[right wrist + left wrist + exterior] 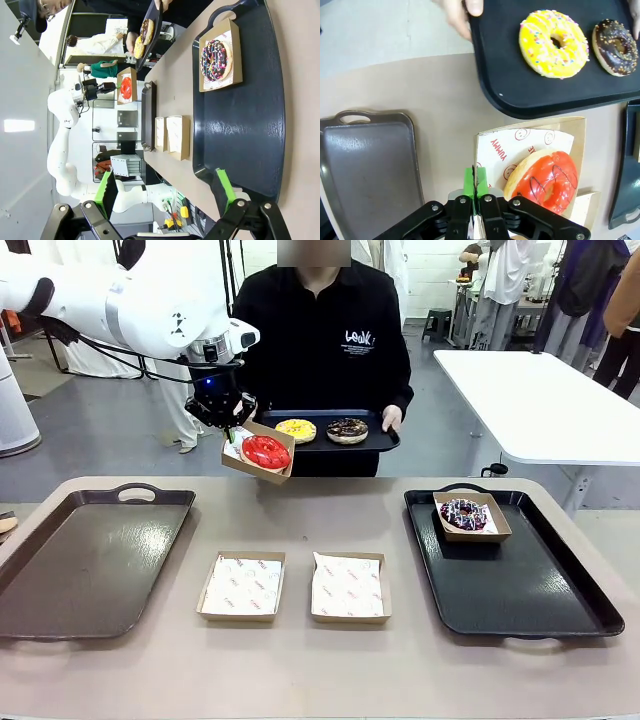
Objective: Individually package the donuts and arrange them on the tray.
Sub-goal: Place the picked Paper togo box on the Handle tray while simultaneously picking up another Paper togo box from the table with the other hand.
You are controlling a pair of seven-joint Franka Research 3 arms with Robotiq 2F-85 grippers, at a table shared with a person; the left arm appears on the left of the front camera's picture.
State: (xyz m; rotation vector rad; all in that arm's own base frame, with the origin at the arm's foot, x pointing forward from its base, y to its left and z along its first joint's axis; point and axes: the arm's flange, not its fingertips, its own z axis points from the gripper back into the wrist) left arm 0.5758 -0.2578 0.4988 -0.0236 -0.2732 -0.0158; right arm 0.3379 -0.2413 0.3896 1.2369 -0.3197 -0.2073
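Left tool (475,182) clenched on the rim of a cardboard box (577,132) carrying the red donut (265,451); box held in the air, left of centre in the front view, tilted toward the camera. Right tool (165,192) released, held up off the near side of the dark tray (520,590), outside the front view. Judgement: donut light and soft, glaze easily marred; thin box may flex under a one-edge pinch and the donut may slide. Take hold by the box wall and keep it level
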